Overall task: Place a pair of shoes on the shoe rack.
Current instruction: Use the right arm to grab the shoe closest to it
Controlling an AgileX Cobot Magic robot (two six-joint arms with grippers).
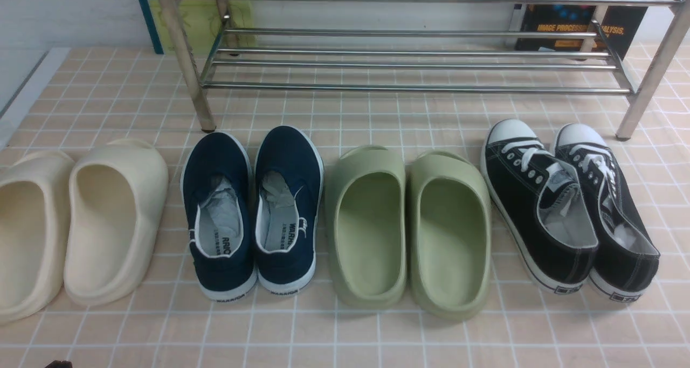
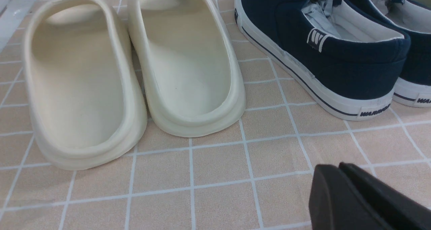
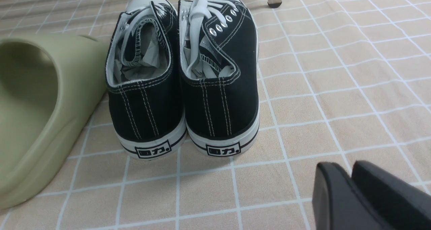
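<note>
Front view shows the whole job waiting: the black canvas low-top sneakers (image 1: 566,212) stand side by side on the tile-patterned surface (image 1: 377,338), at the right of the row, white rubber toe caps pointing toward the chrome shoe rack (image 1: 420,89) on the far side. Neither sneaker is on a shelf, and no footwear shows on the visible part of the rack, so I judge the task to be at its very start, with both shoes left to lift and set down.

To the left of the sneakers come the green foam slippers (image 1: 369,282), then the navy slip-ons (image 1: 216,276), then the cream clogs (image 1: 116,282); these are not the pair asked for and should stay where they are.

The left tool (image 2: 336,171) is pressed together with nothing between its fingers, and it sits near the cream clogs and navy slip-ons. The right tool (image 3: 348,171) is on the near side of the sneakers, clear of them and holding nothing; its fingers are close together, but I cannot tell whether they quite meet.

What remains, as I read it, is to spread the right tool, grip one sneaker, carry it over to a shelf, then bring its mate beside it. The shoes lean close to each other, so lifting one could nudge the other.
</note>
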